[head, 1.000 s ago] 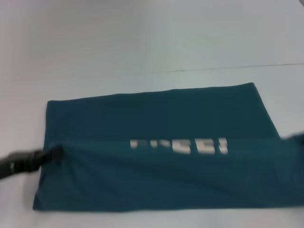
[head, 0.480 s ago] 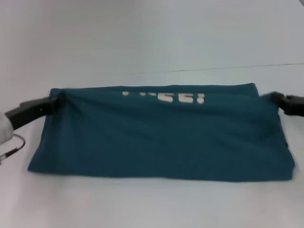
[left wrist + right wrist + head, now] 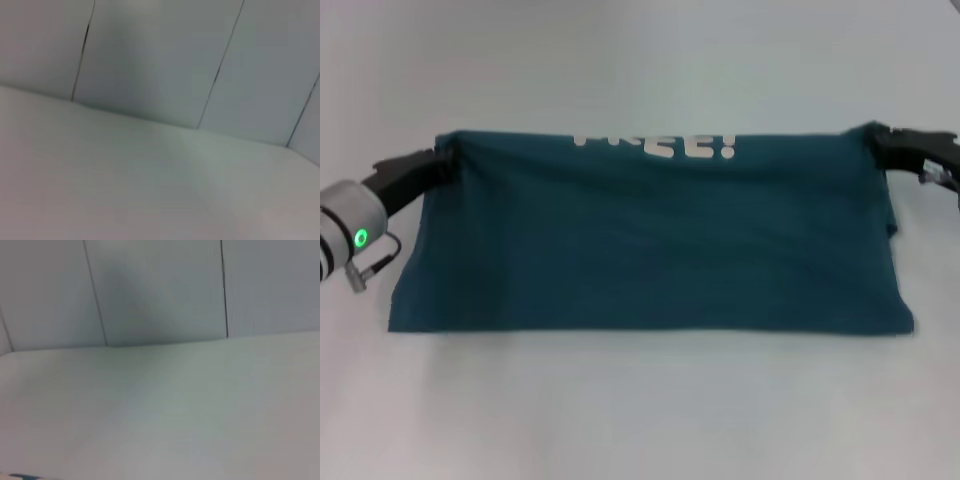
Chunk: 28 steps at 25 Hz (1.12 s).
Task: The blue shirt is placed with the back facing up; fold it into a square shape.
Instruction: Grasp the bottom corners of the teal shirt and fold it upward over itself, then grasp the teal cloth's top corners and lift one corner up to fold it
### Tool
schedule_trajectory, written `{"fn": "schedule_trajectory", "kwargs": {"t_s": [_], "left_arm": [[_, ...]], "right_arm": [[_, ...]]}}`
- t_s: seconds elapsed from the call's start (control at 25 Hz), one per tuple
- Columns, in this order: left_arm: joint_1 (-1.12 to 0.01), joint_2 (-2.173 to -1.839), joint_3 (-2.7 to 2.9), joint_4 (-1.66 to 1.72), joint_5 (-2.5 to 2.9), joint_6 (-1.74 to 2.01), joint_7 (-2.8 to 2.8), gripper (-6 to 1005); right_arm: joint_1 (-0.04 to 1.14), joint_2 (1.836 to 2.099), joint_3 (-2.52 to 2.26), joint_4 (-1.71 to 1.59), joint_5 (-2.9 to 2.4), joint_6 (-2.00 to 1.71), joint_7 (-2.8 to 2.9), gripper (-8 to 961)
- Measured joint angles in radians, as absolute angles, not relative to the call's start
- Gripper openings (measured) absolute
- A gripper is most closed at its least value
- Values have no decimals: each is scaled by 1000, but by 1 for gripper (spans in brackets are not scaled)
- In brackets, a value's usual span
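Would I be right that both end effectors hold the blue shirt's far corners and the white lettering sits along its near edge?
Not quite: in the head view the white lettering runs along the far edge of the blue shirt. The left end effector and right end effector do grip its far corners.

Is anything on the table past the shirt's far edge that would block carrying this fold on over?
Nothing visible. The left gripper and right gripper pinch the blue shirt at its far corners; only bare white table lies beyond.
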<state>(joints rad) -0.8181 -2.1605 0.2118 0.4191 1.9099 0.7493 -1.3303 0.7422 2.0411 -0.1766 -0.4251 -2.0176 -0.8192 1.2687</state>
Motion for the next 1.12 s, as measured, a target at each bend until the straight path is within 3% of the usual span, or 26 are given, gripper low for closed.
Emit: {"fn": "schedule_trajectory", "kwargs": {"t_s": [0.32,0.84,0.92,1.12], "left_arm": [[-855,-2153,212,380,1860,666,-1254,31],[-840,-2161,207,372,1800,641,-1232,61],[-832,-2161,207,372,1770,627,-1231,81],[-821,-2161,210,377,1723,615,-1229,251]], "right_arm": [[770,2031,-270,-389,-1928,-728,1232,35],[763,2040,-350,-386,-1901,-664,1199,36],[752,2043,-357,-397,-1895,-658,1200,116],[736,2042,-357,-411,-1830,-665,1201,307]]}}
